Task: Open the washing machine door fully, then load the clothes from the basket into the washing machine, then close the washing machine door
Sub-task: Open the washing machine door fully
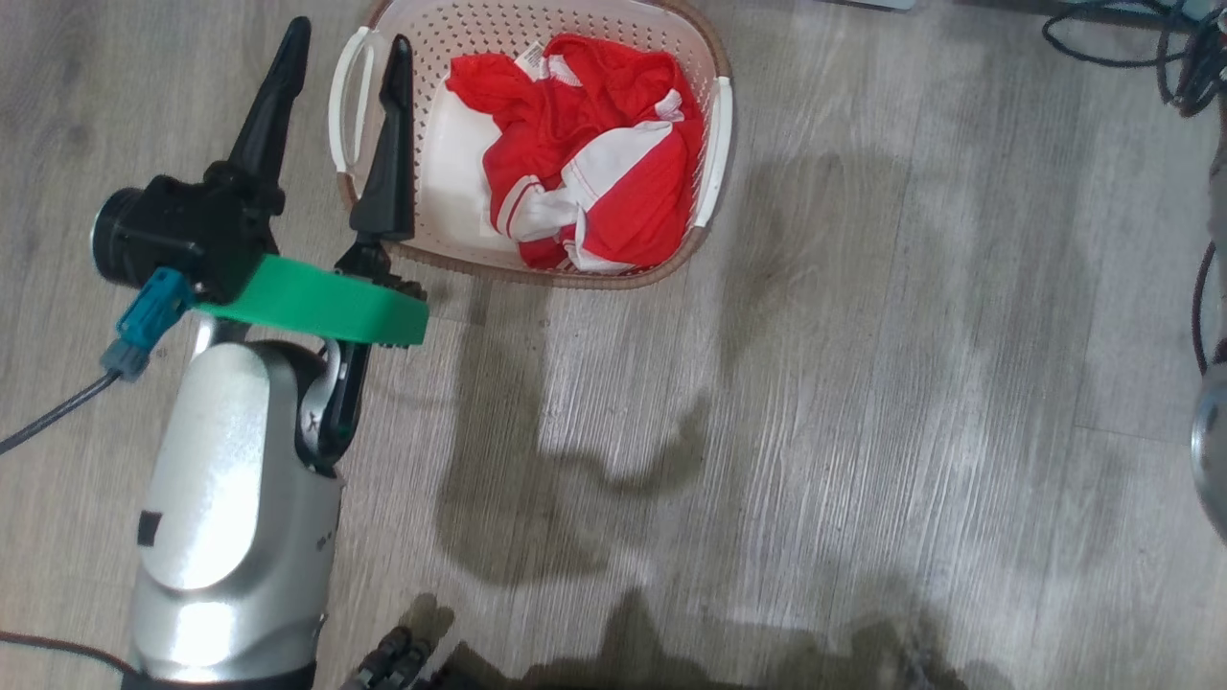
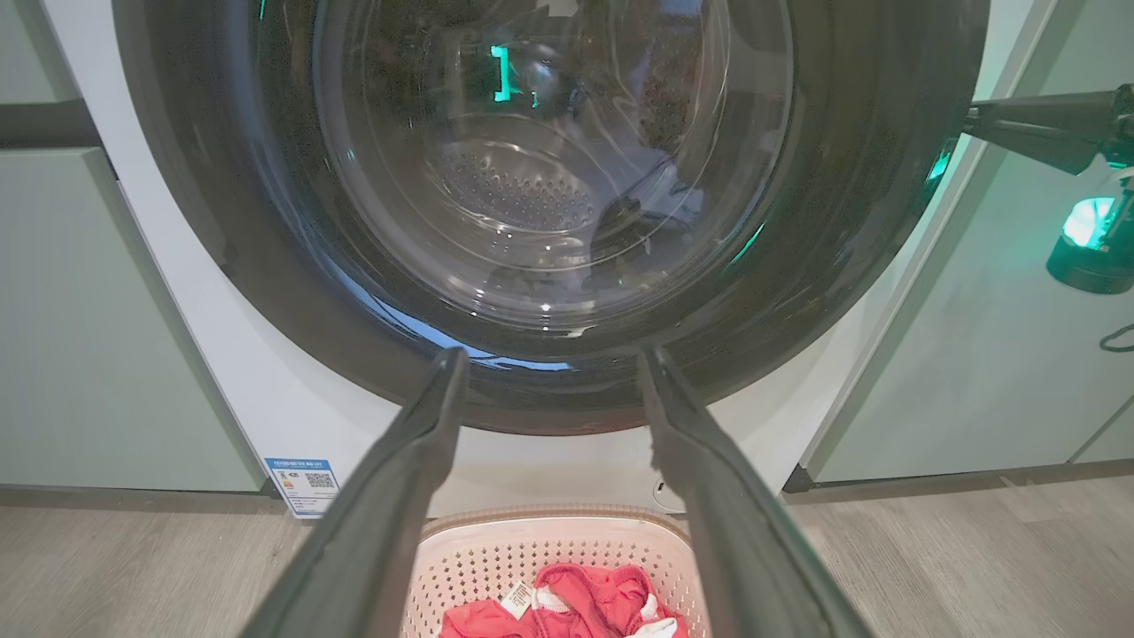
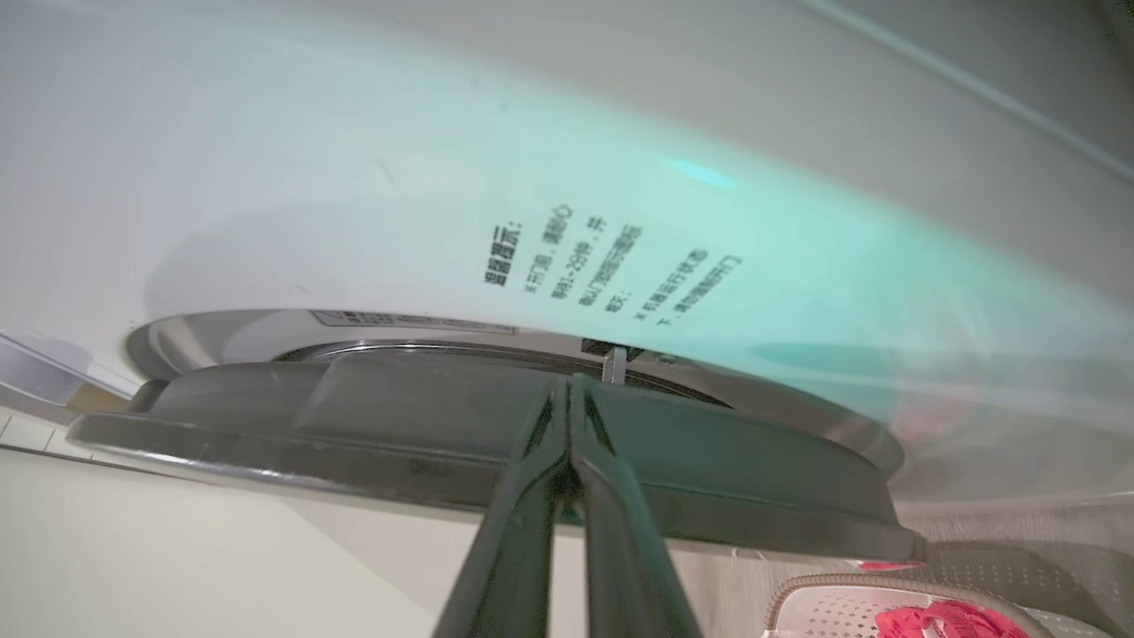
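One basket (image 1: 717, 144) stands on the floor (image 1: 863, 431) just in front of the one washing machine (image 2: 266, 399). It holds a single heap of red-and-white clothes (image 1: 594, 163); the number of garments cannot be told. The left end effector (image 1: 350, 38) hovers near the basket's left handle, spread wide and empty. The right end effector (image 3: 568, 385), its two fingers pressed together on nothing, sits at the rim of the one washing machine door (image 2: 850, 221).

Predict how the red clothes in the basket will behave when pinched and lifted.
Likely floppy: the clothes lie crumpled in folds, so they should drape and trail when lifted. Probably light, since the fabric looks thin. The heap looks tangled, so one pinch may drag it all out, or lift only one layer.
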### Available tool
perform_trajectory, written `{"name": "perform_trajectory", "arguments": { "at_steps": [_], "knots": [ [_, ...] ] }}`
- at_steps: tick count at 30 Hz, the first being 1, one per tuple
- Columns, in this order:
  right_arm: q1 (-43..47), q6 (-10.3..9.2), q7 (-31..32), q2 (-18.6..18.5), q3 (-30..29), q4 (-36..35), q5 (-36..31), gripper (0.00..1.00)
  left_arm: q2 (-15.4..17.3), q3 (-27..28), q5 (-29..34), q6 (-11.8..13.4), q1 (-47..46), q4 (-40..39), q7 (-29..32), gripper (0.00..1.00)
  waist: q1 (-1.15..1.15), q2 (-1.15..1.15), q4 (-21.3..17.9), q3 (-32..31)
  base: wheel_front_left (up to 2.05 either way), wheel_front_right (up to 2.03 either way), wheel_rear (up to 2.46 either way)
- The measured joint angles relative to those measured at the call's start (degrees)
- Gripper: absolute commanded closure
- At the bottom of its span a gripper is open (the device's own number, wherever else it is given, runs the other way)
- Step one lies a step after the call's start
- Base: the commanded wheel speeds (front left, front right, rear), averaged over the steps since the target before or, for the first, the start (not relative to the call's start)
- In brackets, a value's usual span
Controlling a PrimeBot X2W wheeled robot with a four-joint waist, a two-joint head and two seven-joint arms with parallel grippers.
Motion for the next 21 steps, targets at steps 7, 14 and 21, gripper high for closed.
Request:
{"name": "perform_trajectory", "arguments": {
  "at_steps": [7,14,21],
  "knots": [
    [-4.25,0.00,0.55,0.09,0.03,5.11,-1.56,1.00,-0.04,-1.02,-0.37,0.01,-0.80,-0.09,0.00,0.00,0.00,0.00,0.77,1.05,0.00,0.00,0.00],
    [-8.66,-0.02,1.54,0.52,-0.24,7.98,-1.92,1.00,-0.07,-1.69,-1.40,0.03,-1.14,-0.29,0.00,0.00,0.00,0.00,1.58,2.35,0.00,0.00,0.00],
    [-9.90,-0.02,3.45,0.49,-0.45,8.65,-1.92,1.00,-0.10,-2.02,-1.40,0.51,-2.16,-0.60,0.00,0.00,0.00,0.00,1.80,3.00,0.00,0.00,0.00]
  ]
}}
